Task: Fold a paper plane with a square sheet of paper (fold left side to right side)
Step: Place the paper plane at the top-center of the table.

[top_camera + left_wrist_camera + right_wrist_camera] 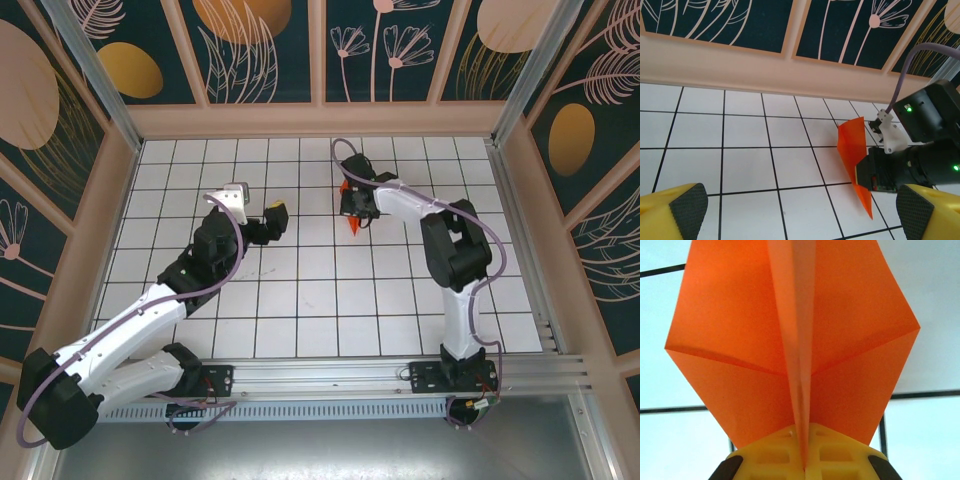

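Note:
The orange paper plane (352, 224) is a creased, pointed shape at the upper middle of the white grid table (300, 300). My right gripper (352, 208) is shut on the paper plane (795, 340); its centre ridge is pinched between the yellow fingers (775, 460) and its two wings spread to either side. In the left wrist view the paper plane (852, 155) stands on edge, its tip pointing down at the tiles beside the right arm's black wrist (920, 160). My left gripper (258, 222) is open with nothing between its fingers (675, 215), about two tiles left of the plane.
Pale wooden walls (320, 118) with dark floral panels close the table at the back and both sides. An aluminium rail (330, 375) runs along the near edge by both arm bases. Open tiles lie in front of the grippers.

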Robot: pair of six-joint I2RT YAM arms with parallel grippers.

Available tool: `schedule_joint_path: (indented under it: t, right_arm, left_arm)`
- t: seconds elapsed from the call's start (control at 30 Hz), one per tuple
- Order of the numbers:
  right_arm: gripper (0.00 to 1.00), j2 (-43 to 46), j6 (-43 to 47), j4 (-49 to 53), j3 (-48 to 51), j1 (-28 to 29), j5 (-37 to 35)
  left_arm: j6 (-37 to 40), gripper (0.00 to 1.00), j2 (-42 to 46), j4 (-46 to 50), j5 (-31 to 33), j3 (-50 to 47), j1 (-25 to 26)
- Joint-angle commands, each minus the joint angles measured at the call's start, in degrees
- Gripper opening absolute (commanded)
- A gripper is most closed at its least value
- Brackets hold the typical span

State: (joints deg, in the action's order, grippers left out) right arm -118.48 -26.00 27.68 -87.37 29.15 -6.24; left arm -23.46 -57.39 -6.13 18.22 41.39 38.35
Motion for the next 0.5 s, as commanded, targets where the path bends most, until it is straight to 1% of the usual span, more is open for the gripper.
schedule_joint_path:
  t: [0.0, 0.33, 0.47]
  right_arm:
    - [0.07, -2.37, 2.70, 4.94, -3.33, -0.40, -0.61]
    - [0.07, -5.15, 3.94, 4.62, -4.82, -0.32, 1.61]
    - [0.07, -5.28, 4.11, 3.92, -4.33, -0.06, 3.94]
  left_arm:
    - [1.49, 0.99, 0.87, 1.11, -0.48, -0.60, -0.09]
    - [1.36, 0.99, 0.61, 0.79, -0.36, -0.56, -0.03]
    - [1.18, 0.99, 0.28, 0.79, -0.42, -0.69, -0.04]
